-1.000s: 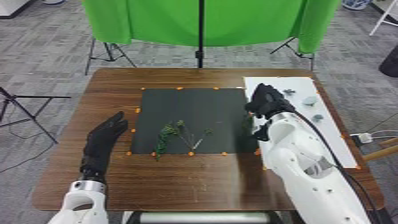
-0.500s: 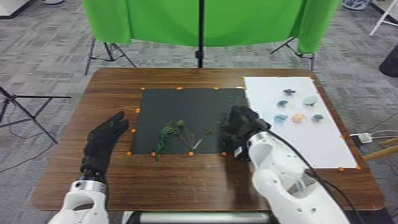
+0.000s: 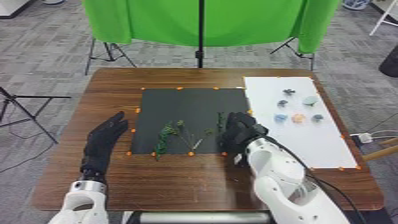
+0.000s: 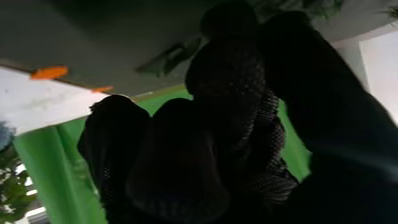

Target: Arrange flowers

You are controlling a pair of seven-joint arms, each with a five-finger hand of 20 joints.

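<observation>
The stem point(image 3: 220, 120) was seen on the dark mat point(image 3: 182, 107), just left of the right robot hand point(image 3: 238, 131), its long axis pointed away from the robot. That hand was closed. Sideways alignment was likely needed. The left robot hand point(image 3: 107, 134), farther off, was held open over the tabletop point(image 3: 178, 185).

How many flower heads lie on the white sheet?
6: a dark one farthest, a second dark one nearer, a pale one to its right; nearest, left to right, blue, peach, grey. The right arm overlaps the sheet; some may be hidden.
</observation>
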